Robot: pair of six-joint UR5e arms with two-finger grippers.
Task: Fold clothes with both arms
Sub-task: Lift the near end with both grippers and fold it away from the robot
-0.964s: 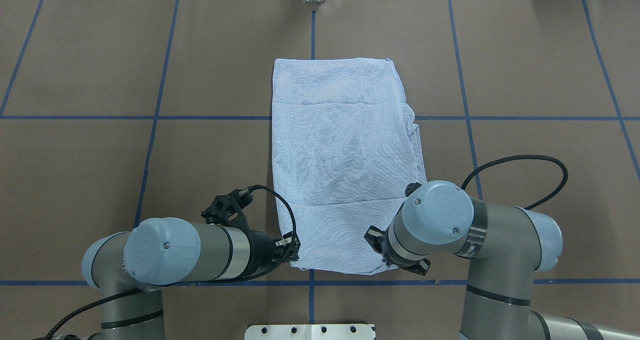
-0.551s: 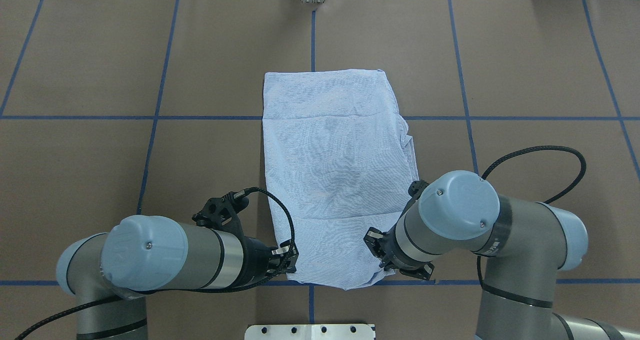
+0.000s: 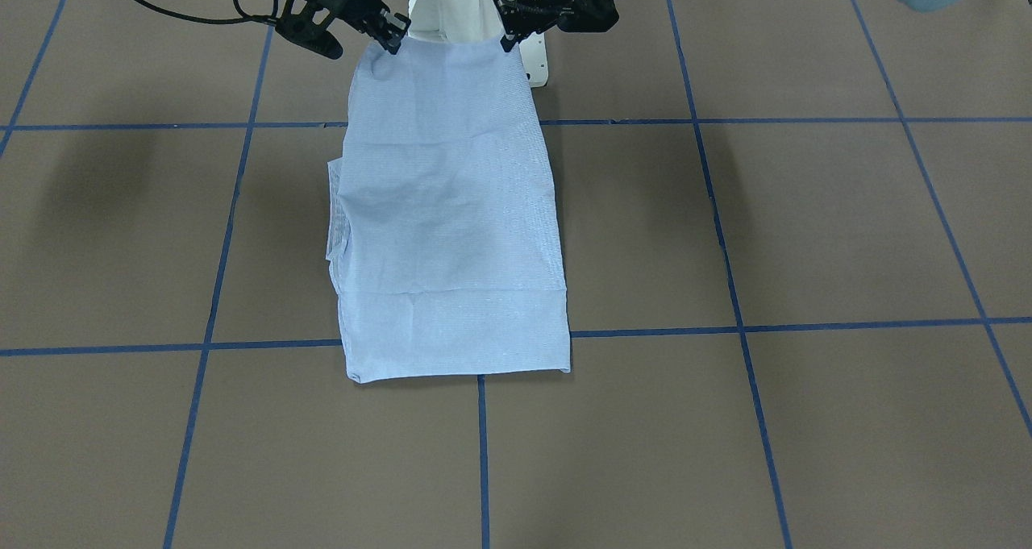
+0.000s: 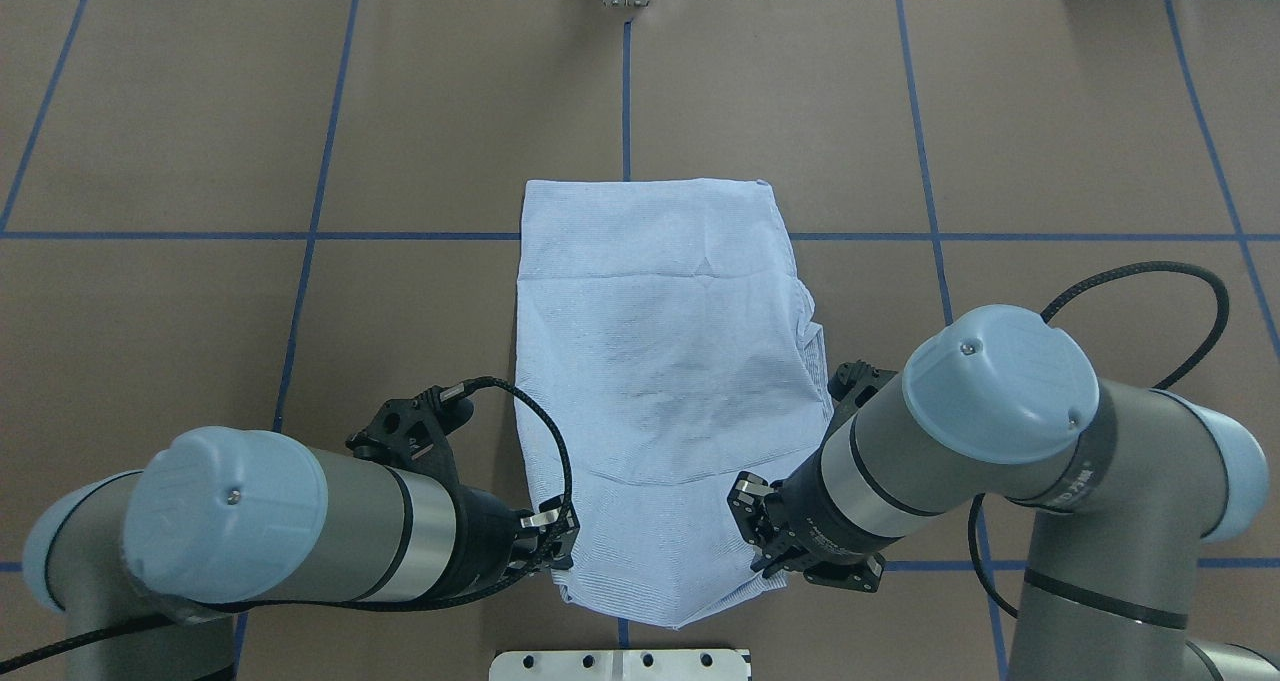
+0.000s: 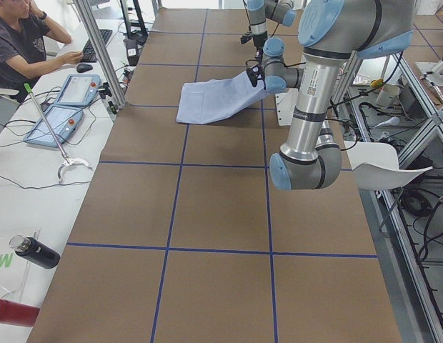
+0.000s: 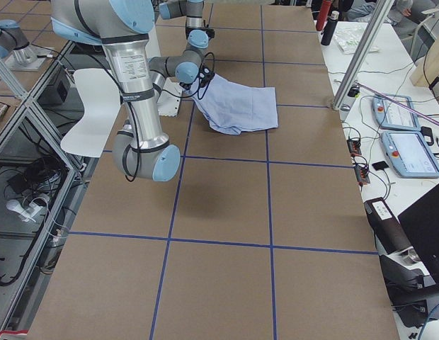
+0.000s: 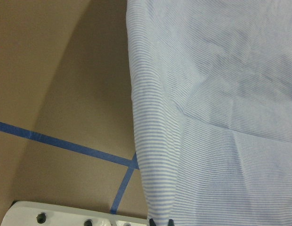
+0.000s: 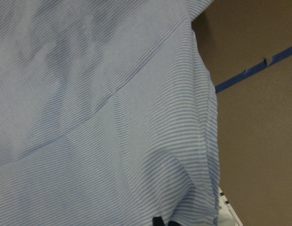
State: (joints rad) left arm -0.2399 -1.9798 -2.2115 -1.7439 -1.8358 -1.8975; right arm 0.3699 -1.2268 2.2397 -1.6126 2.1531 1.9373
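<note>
The light blue striped shirt (image 4: 660,361) is folded into a long rectangle on the brown table. Its far end lies flat (image 3: 451,323); its near end is lifted off the table. My left gripper (image 4: 560,546) is shut on the shirt's near left corner, and my right gripper (image 4: 765,561) is shut on the near right corner. In the front-facing view the left gripper (image 3: 508,45) and right gripper (image 3: 393,43) hold the cloth taut between them. The left wrist view shows striped cloth (image 7: 221,117) hanging from the fingertips; so does the right wrist view (image 8: 89,117).
The white pedestal base (image 4: 620,664) sits just behind the held edge. Blue tape lines (image 4: 300,236) grid the brown table. A folded layer sticks out at the shirt's right side (image 4: 815,341). An operator (image 5: 21,36) sits beyond the table's far edge with consoles.
Both grippers have pulled back toward the robot base with the near edge. The whole shirt has slid toward the robot; its far edge now lies near the cross tape line.
</note>
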